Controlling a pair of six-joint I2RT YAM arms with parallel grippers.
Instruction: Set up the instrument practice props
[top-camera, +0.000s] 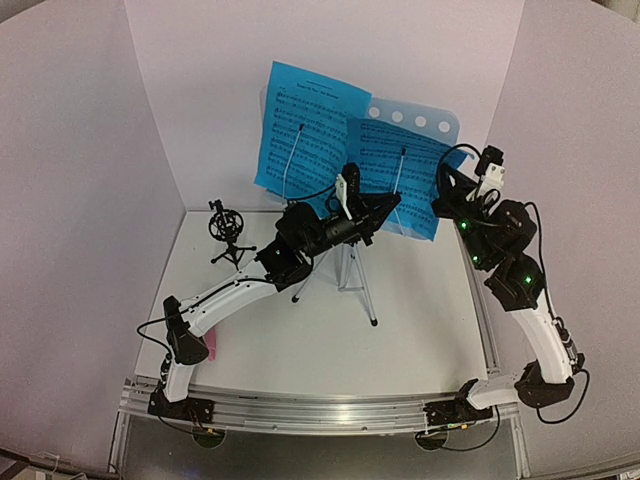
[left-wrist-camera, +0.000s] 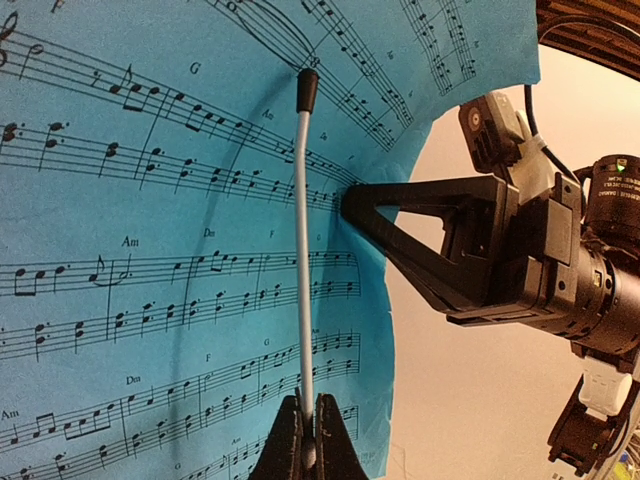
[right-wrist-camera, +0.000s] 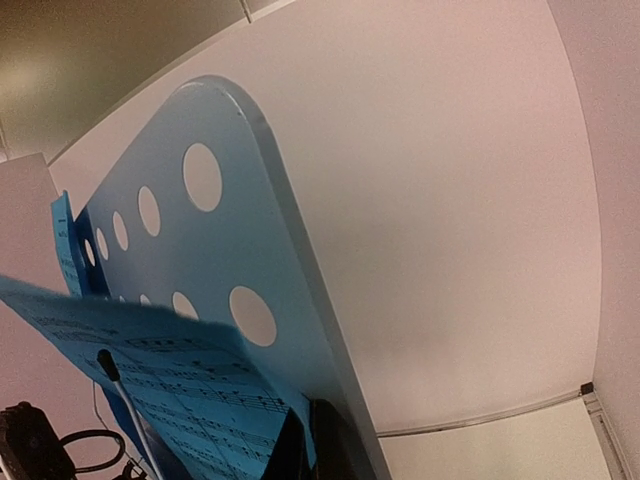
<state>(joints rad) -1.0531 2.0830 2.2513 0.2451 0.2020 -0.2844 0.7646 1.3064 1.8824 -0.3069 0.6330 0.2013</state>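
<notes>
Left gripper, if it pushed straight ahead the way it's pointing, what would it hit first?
Probably the blue sheet music right behind the white retaining wire the left gripper is pinching; depth is hard to judge.

pages (top-camera: 310, 125): blue, black notes | desk (right-wrist-camera: 230, 240): pale-blue, perforated | clip wire (left-wrist-camera: 303, 260): white

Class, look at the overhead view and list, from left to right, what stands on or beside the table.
Small black mic mount → silver tripod legs of the music stand → right arm.
</notes>
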